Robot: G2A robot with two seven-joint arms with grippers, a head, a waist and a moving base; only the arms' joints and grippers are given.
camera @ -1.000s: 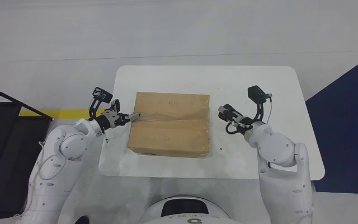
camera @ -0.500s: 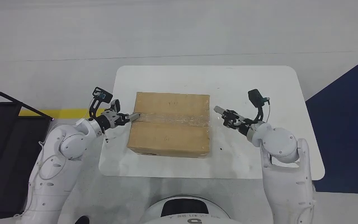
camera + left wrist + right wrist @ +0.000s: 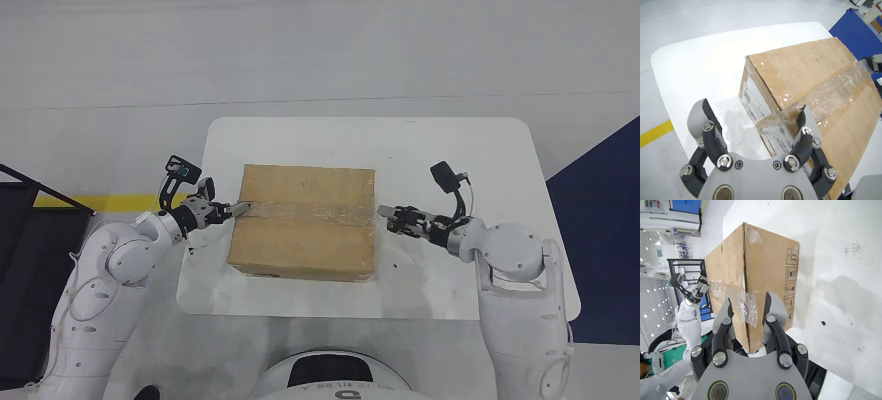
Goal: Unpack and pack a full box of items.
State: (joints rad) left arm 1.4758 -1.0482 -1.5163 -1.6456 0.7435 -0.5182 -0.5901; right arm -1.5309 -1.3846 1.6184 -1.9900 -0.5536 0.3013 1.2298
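Note:
A closed cardboard box (image 3: 305,222) lies in the middle of the white table (image 3: 450,150), its top seam sealed with clear tape (image 3: 310,210). My left gripper (image 3: 238,208) is at the box's left end, level with the seam. In the left wrist view it (image 3: 754,115) is open, with one finger (image 3: 804,117) against the crinkled tape (image 3: 829,91) at the box's top edge. My right gripper (image 3: 384,212) is at the box's right end. It (image 3: 749,307) stands open with the loose tape flap (image 3: 750,311) between its fingers, over the corner of the box (image 3: 768,262).
Bare table lies to the right of the box (image 3: 470,260) and behind it. A dark rack (image 3: 20,230) stands on the floor to the left. A blue panel (image 3: 605,220) stands to the right of the table.
The right arm has swung in toward the box's right end, and its gripper now sits at the tape there. The left arm and the box have stayed still.

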